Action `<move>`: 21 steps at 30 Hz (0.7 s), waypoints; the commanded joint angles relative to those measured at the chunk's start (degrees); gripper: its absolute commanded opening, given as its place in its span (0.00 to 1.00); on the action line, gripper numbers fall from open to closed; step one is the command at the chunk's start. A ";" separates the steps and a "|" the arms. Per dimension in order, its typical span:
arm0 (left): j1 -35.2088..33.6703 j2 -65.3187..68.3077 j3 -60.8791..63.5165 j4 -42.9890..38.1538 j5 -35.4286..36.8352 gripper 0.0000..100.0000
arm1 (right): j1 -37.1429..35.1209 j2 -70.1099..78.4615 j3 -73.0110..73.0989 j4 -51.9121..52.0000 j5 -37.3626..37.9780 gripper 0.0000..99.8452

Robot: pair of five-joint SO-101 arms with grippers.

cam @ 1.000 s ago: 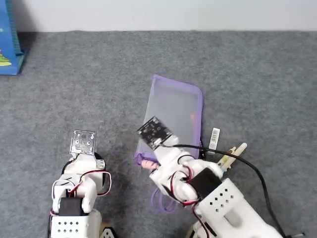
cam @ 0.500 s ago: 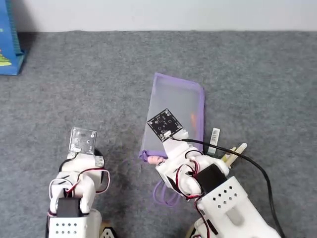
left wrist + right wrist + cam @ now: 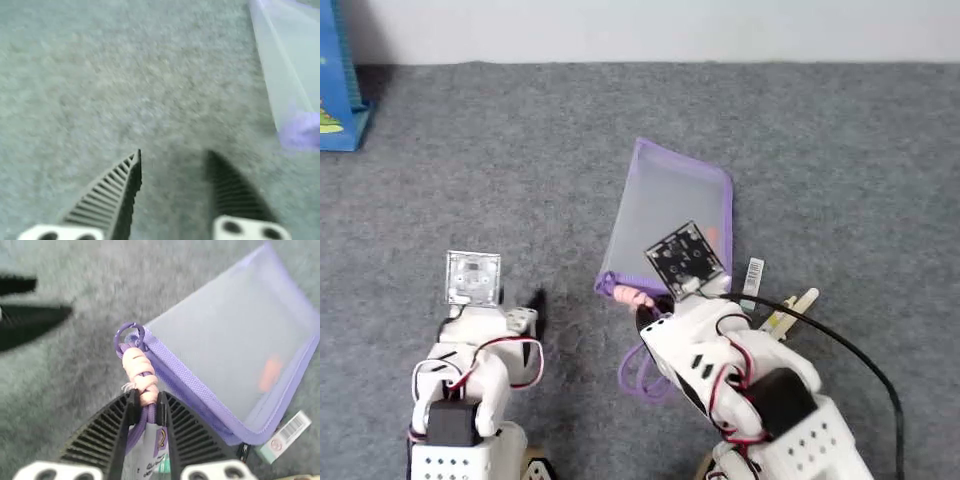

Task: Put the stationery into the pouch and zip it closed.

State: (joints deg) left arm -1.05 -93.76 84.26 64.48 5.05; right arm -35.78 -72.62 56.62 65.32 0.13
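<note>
Purple-edged translucent pouch [image 3: 672, 205] has pink cord [image 3: 138, 369] in right tool [image 3: 146, 399]

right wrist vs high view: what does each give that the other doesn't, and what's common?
Right wrist view: the right end effector shut on the pink cord, which hangs from a purple ring at a corner of the pouch.
High view: a blue box, pale sticks beside the pouch, and a purple loop lying on the carpet.
Both: the pouch, an orange item inside it, and the barcoded tag alongside.
</note>
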 commanded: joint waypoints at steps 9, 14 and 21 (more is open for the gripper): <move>9.41 -0.79 -8.48 -0.97 2.55 0.29 | 0.66 -7.34 -3.60 -0.04 -0.26 0.01; 11.43 -0.70 -8.22 -3.60 2.73 0.28 | 0.48 -7.96 -3.60 0.04 -0.26 0.01; 14.24 -0.70 -1.27 -14.68 5.19 0.28 | -0.57 -7.96 -3.43 1.45 -0.18 0.01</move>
State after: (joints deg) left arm 12.40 -94.02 82.15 55.16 9.54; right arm -35.60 -79.65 56.62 66.11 0.13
